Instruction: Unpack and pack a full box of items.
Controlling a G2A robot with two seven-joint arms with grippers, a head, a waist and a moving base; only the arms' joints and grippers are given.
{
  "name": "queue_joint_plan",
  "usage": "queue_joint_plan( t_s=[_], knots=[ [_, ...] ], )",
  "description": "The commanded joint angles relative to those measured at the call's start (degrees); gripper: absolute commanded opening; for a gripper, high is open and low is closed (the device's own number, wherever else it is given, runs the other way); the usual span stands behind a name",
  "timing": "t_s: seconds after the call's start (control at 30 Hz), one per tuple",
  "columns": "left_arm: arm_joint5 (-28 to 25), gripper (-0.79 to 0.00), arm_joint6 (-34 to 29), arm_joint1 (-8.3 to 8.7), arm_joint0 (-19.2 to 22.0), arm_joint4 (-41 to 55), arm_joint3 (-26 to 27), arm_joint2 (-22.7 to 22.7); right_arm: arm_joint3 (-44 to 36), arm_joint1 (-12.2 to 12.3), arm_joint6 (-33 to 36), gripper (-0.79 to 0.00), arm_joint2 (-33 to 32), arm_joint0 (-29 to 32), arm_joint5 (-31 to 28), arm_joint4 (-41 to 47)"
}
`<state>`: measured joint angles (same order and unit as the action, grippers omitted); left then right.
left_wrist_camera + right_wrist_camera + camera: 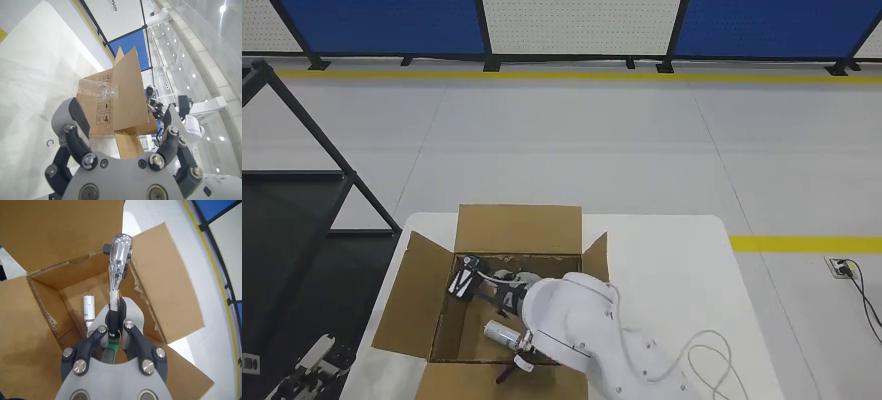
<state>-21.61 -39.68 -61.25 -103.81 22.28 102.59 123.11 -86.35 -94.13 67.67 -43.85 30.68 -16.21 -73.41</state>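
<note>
Presently the right gripper (116,308) sits over the open box (160,275), fingers pinched tight on a ratchet wrench (119,262). The grip falls on the narrow neck between the chrome head and the green handle. That looks a sensible choice: the slim section fits between the pads, and the heavy head points out ahead. The wrench hangs above the box interior, not touching floor or walls as far as I can tell.

All four flaps are folded outward, which leaves the mouth free for an arm to work from above. On the box floor, toward the near side, lies a small white bottle (88,308) on its side, well apart from the wrench. The dark thing seen at the far left corner is the right wrist camera, not an item.

The left gripper (122,106) hangs outside the box, facing its outer wall and a strip of clear tape (96,90), fingers spread wide with nothing between them. The box rests on the white table (672,270).

Whether the wrench is going in or out, I cannot say.
</note>
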Motion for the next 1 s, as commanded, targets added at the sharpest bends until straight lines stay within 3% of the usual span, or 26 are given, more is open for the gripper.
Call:
queue_joint_plan(
  t_s=[0.0, 0.23, 0.63, 0.97],
  knots=[
    [0.0, 0.0, 0.0, 0.0, 0.0, 0.0, 0.0, 0.0, 6.0, -0.7, -0.8, -0.785, 1.1, -1.3, -1.5, 3.4],
    [0.0, 0.0, 0.0, 0.0, 0.0, 0.0, 0.0, 0.0, 19.1, -2.4, -5.1, -0.785, 3.9, -4.2, -2.4, 5.9],
    [0.0, 0.0, 0.0, 0.0, 0.0, 0.0, 0.0, 0.0, 34.9, -6.0, -9.6, -0.785, 7.8, -9.6, -3.4, 7.8],
    [0.0, 0.0, 0.0, 0.0, 0.0, 0.0, 0.0, 0.0, 45.8, -9.8, -14.7, -0.785, 11.7, -12.1, 0.5, 6.3]
  ],
)
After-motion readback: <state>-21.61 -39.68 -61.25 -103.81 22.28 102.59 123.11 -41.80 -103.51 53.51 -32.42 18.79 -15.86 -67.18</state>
